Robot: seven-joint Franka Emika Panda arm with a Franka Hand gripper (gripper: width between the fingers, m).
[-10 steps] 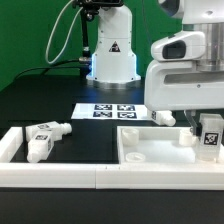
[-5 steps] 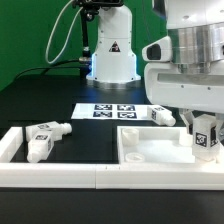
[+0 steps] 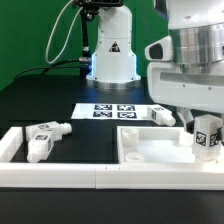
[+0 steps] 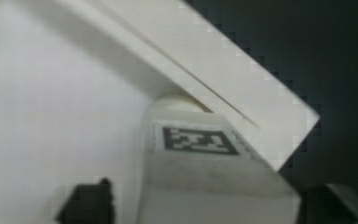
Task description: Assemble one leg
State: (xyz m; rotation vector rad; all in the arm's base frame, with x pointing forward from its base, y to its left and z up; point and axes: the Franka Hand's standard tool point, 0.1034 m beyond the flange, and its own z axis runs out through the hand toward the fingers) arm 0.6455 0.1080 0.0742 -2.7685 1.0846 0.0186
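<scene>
My gripper (image 3: pixel 205 127) is opening around the leg (image 3: pixel 208 138), a white square post with a black-and-white tag. The leg stands upright at the near corner of the white tabletop (image 3: pixel 150 150), on the exterior view's right. In the wrist view the leg (image 4: pixel 202 165) sits between my two dark fingers (image 4: pixel 91 200), with its far end against the tabletop (image 4: pixel 69 100) near the raised rim. I cannot see whether the peg end is in a corner hole. My gripper (image 4: pixel 211 208) shows only its fingertips there.
Two more legs (image 3: pixel 44 138) lie on the exterior view's left, inside a white rail (image 3: pixel 60 178). Another leg (image 3: pixel 165 115) lies behind the tabletop. The marker board (image 3: pixel 108 110) lies in front of the robot base (image 3: pixel 112 55).
My wrist has turned about the leg since a second ago. The leg has stayed at the tabletop's corner, shifting only slightly.
</scene>
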